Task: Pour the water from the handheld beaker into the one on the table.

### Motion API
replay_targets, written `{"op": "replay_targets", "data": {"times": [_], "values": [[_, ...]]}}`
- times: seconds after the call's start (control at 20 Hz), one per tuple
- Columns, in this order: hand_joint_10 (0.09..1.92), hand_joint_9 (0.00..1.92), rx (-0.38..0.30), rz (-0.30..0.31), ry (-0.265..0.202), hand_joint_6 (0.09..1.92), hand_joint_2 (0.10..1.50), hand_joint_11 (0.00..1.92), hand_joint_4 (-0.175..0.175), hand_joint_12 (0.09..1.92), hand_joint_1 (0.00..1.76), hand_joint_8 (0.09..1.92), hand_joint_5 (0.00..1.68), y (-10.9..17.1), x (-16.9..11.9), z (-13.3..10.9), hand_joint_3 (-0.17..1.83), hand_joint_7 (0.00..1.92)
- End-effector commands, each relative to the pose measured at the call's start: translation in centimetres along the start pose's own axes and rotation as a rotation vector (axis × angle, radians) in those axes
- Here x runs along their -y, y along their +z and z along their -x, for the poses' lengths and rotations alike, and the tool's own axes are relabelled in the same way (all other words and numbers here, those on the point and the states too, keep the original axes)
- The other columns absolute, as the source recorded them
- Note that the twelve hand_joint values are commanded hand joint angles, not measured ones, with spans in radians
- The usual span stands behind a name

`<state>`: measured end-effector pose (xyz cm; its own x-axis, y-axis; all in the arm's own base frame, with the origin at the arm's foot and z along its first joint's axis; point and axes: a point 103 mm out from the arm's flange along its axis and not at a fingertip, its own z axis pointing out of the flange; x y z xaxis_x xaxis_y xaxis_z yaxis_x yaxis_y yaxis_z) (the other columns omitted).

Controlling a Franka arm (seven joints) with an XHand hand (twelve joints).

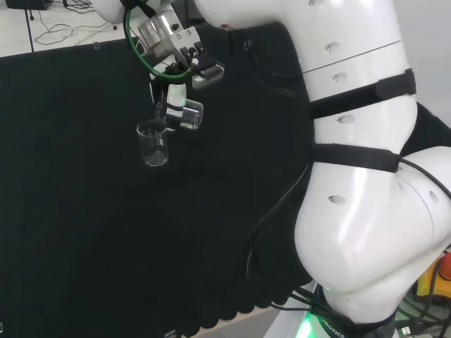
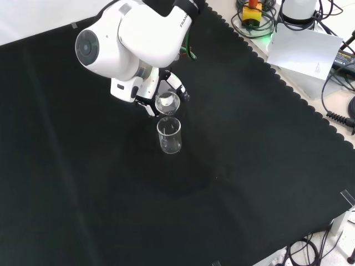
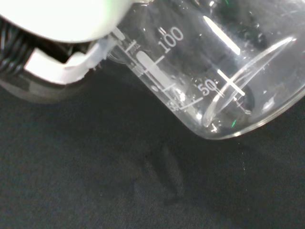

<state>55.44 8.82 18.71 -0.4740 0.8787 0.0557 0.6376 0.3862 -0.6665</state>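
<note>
Pour step in hand. My hand (image 1: 175,98) is curled round the handheld beaker (image 1: 189,115) and has it tipped well over, mouth pointing toward the beaker on the surface (image 1: 153,144). In the head view the held beaker sits just right of and a little above the standing one, the two rims near each other; whether they touch I cannot tell. In the front view my hand (image 2: 148,95) comes in under the white arm link, the held beaker (image 2: 167,102) is just beyond the standing beaker (image 2: 169,134), rim close over rim.

Judging by the wrist view, the held beaker (image 3: 224,71) is tilted past halfway, and I see only a thin film or droplets near its base, so most of the water looks gone, though clear water in clear glass is hard to call. No stream is plainly visible. How much the standing beaker holds I cannot tell.

Next move, my guess: hold the tilt a bit or tip slightly more to drain the last drops, keeping the spout over the lower rim, then roll back upright. Risk: knocking the standing beaker with the held rim, or dripping on the black cloth surface (image 2: 249,166).

Both beakers are clear glass, cylindrical, with white graduation marks; the standing one is upright
</note>
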Motion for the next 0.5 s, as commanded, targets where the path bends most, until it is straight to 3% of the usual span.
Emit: {"op": "replay_targets", "data": {"times": [0.05, 0.5], "values": [[0.09, 1.83, 0.020, -0.026, 0.012, 0.79, 0.53, 1.38, 0.175, 0.70, 1.13, 0.14, 1.28, -0.21, 0.03, -0.34, 0.90, 1.80], [0.09, 1.83, 0.033, -0.060, 0.027, 0.79, 0.53, 1.38, 0.175, 0.70, 1.13, 0.14, 1.28, -0.43, -0.01, -0.52, 0.90, 1.80]]}}
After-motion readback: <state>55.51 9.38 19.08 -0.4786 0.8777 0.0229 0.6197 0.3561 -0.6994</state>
